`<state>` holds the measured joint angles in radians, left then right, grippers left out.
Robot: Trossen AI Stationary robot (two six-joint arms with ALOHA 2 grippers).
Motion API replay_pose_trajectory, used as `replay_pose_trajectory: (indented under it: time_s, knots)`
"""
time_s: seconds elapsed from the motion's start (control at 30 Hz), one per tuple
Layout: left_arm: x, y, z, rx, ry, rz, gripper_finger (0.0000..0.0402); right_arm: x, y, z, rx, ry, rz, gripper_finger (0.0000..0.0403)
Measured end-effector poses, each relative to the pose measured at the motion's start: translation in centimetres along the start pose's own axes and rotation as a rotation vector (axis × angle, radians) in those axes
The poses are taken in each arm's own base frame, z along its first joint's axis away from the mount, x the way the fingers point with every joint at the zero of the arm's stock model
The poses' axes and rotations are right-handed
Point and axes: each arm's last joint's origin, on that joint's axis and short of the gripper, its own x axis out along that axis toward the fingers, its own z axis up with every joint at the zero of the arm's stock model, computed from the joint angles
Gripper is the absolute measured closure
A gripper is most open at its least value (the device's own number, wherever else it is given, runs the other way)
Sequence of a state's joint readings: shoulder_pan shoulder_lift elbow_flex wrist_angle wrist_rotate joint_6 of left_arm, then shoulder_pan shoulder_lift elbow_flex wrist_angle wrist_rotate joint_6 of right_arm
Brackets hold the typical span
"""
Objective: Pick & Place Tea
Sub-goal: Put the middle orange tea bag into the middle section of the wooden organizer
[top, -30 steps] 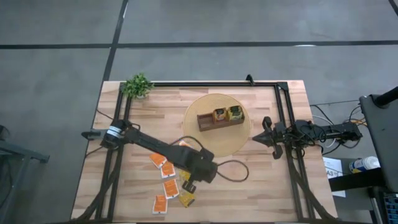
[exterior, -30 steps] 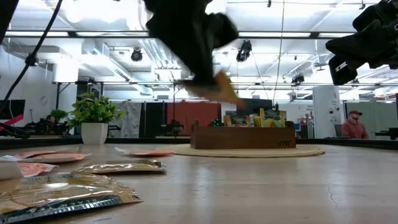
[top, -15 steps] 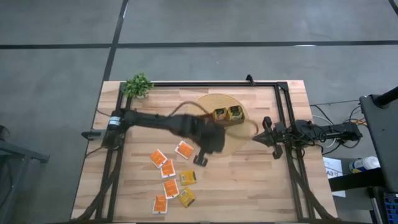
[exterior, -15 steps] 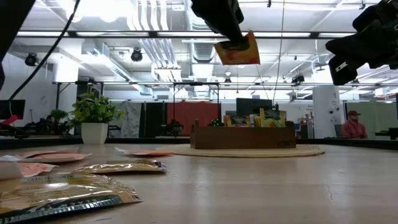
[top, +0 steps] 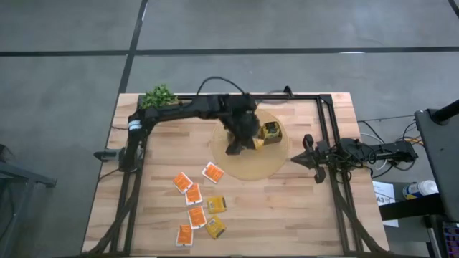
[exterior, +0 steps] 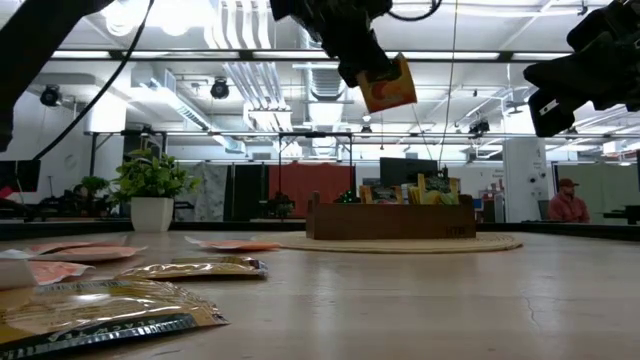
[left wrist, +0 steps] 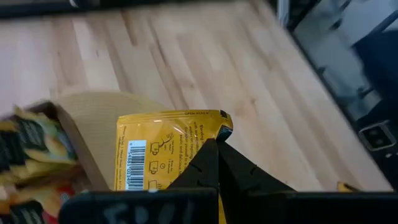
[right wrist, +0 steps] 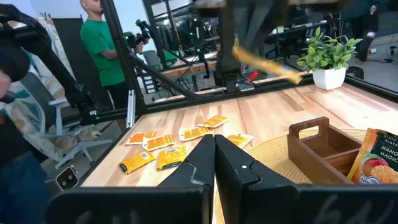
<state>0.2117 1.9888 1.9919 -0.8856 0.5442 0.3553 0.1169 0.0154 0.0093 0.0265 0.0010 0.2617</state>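
Note:
My left gripper (left wrist: pixel 214 144) is shut on a yellow tea sachet (left wrist: pixel 168 152) and hovers over the brown wooden box (exterior: pixel 390 220), which stands on a round woven mat (top: pixel 251 168). In the low view the sachet (exterior: pixel 388 85) hangs high above the box. Sachets (top: pixel 271 131) stand upright in the box's compartments. Several more orange and yellow sachets (top: pixel 196 204) lie flat on the table's near left. My right gripper (top: pixel 307 159) waits shut at the table's right side, holding nothing. My left gripper pinches the yellow sachet between its two fingers near one corner of its edge (left wrist: pixel 211 138). The fingers come slanting down from the table's left. The sachet (exterior: pixel 392 88) hangs tilted below them, lifted clear above the box.
A small potted plant (top: pixel 159 97) stands at the far left corner. Black frame rails (top: pixel 326 129) run along the table's far edge and sides. A person in green (right wrist: pixel 102 43) stands beyond the table. Bare wood lies on the near right (top: pixel 287 215).
My left gripper has swung up and away from the loose sachets at the near left, toward the far edge, and now hovers over the box. It has turned on the way. The yellow sachet has gone with it, lifted clear.

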Motion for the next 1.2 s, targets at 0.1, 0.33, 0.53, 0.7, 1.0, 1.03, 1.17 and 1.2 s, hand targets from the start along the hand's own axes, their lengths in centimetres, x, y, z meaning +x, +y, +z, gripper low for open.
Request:
replay_pose_trajectory:
  time_s: [0.1,0.33,0.53,0.7,1.0,1.03,1.17,1.2]
  knots:
    - [-1.4,1.9,-0.4,-0.012,-0.063,-0.033,0.0402,0.0,0.0,0.0,0.0,0.0,0.0,0.0394]
    - [-4.0,4.9,-1.5,-0.074,-0.173,-0.126,0.0402,0.0,0.0,0.0,0.0,0.0,0.0,0.0394]
    - [-4.9,7.2,-2.8,-0.17,-0.233,-0.225,0.0402,0.0,0.0,0.0,0.0,0.0,0.0,0.0394]
    - [-4.4,9.3,-3.7,-0.25,-0.26,-0.232,0.0401,0.0,0.0,0.0,0.0,0.0,0.0,0.0394]
    - [-0.9,12.9,-5.6,-0.461,-0.272,-0.314,0.0401,0.0,0.0,0.0,0.0,-0.001,0.0,0.0394]
    - [-0.4,13.2,-6.0,-0.484,-0.266,-0.322,0.0401,0.0,0.0,0.0,0.0,0.0,0.001,0.0394]
    - [1.6,14.5,-7.1,-0.557,-0.262,-0.382,0.0401,0.0,0.0,0.0,0.0,0.0,0.0,0.0394]
    - [1.9,14.7,-7.2,-0.57,-0.262,-0.386,0.0401,0.0,0.0,0.0,0.0,0.0,0.0,0.0394]
